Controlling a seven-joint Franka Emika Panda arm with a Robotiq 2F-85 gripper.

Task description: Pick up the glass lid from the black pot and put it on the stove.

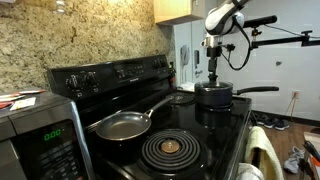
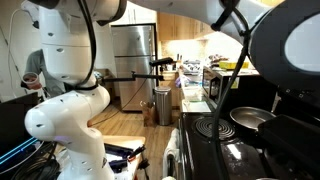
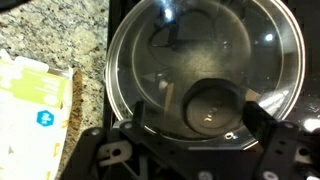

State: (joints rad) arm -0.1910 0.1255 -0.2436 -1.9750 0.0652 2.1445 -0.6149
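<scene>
On the glass lid, the jaws stand apart flanking its knob.

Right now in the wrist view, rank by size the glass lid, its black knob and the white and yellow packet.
Largest: glass lid.
Then: white and yellow packet, partly cut off by the frame edge.
Smallest: black knob, despite being nearest the lens.

Grey frying pan, silver microwave with green digits, granite backsplash, steel fridge, pale carton

You will find little legible here: the microwave shows green digits reading 0:00, and the pale packet bears an unreadable blue mark.
</scene>
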